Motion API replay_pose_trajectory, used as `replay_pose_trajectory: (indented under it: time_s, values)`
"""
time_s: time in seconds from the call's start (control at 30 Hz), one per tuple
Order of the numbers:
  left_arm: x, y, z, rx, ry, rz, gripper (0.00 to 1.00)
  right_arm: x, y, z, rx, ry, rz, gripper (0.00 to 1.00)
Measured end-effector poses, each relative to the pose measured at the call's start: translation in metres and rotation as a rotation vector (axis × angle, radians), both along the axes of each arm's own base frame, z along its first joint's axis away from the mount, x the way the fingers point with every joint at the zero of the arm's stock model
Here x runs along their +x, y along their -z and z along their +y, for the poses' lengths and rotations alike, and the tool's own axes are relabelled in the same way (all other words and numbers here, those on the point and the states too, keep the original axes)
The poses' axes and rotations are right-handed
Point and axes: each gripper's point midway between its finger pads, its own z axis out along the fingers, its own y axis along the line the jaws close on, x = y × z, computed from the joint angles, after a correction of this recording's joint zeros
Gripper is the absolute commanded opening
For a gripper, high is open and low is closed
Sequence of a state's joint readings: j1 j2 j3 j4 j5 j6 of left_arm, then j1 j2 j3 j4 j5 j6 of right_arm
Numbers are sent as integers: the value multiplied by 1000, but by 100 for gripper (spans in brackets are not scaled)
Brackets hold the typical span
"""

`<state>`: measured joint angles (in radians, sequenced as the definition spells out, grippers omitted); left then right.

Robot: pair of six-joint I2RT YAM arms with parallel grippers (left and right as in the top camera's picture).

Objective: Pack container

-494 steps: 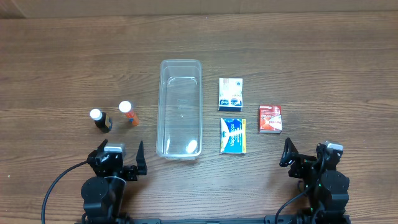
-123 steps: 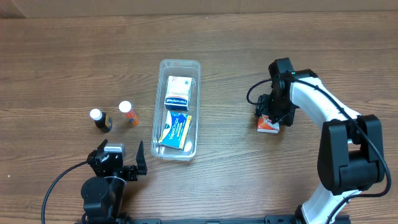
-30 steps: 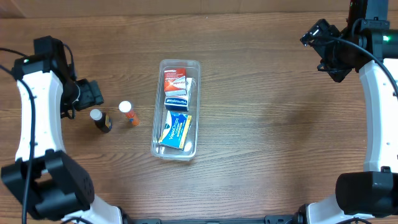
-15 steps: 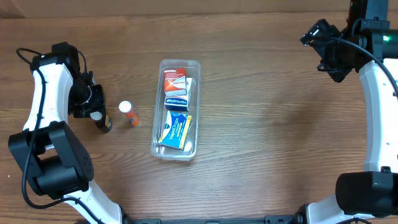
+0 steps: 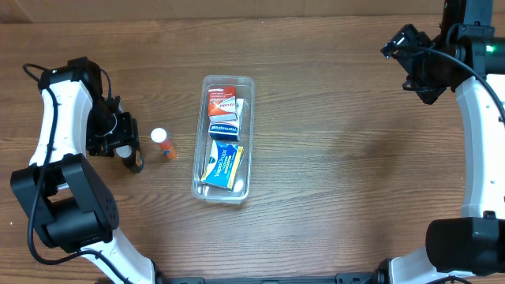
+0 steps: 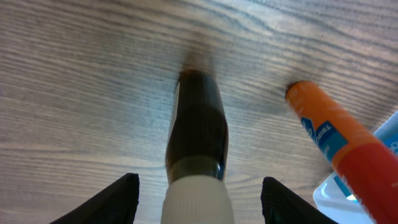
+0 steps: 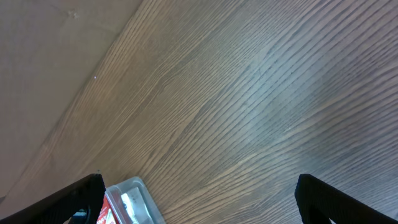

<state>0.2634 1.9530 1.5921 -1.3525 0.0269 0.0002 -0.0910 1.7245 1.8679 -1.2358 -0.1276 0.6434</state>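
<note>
The container is set lengthwise in the middle of the bench, between the two arms, where it can be reached from either side. Three small boxes are laid in it in a row: a red box at the far end, a dark blue and white box touching it in the middle, and a blue and yellow box at the near end, turned a little askew.

Two small white-capped bottles are stood on the bench to the left of the container, not yet packed: an orange bottle and, just to its left, a dark bottle. The left gripper is held open over the dark bottle, one finger on each side of its cap with a gap on both sides. Nothing is gripped. This straddling placement is judged to be preparation for closing on the bottle without the orange neighbour being knocked. A narrow upright bottle could be tipped if one finger meets it first.

The right gripper is spread wide and empty, raised near the far right corner, well apart from the container, seemingly parked so that the left arm's path is left free.
</note>
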Motion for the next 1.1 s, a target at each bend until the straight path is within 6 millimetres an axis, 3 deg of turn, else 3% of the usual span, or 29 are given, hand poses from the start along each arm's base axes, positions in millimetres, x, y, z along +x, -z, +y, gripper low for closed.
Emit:
replay_pose_trajectory:
  time_s: [0.2,0.37,0.5,0.57,0.7,0.8,0.9,1.0,1.1]
  values:
    - [-8,-1,-2,-9,0,31,31,0,0,0,0,0,0,100]
    - [-8,-1,-2,-7,0,32,20,0,0,0,0,0,0,100]
    - [-14,-8,-4,-15,-4,61,19,0,0,0,0,-1,-1,100]
    - [-10,-35,-3,-10,-18,50,19,0,0,0,0,0,-1,100]
    - [27,-130,-5,59,-24,-212,19,0,0,0,0,0,0,100]
    - [31,-198,-34,90,16,-415,20,0,0,0,0,1,-1,100]
    - [22,-241,-77,68,66,-559,21,0,0,0,0,0,0,100]
    - [22,-248,-118,24,104,-599,21,0,0,0,1,0,0,100]
    - [38,-225,-161,-23,130,-587,21,0,0,0,0,0,0,100]
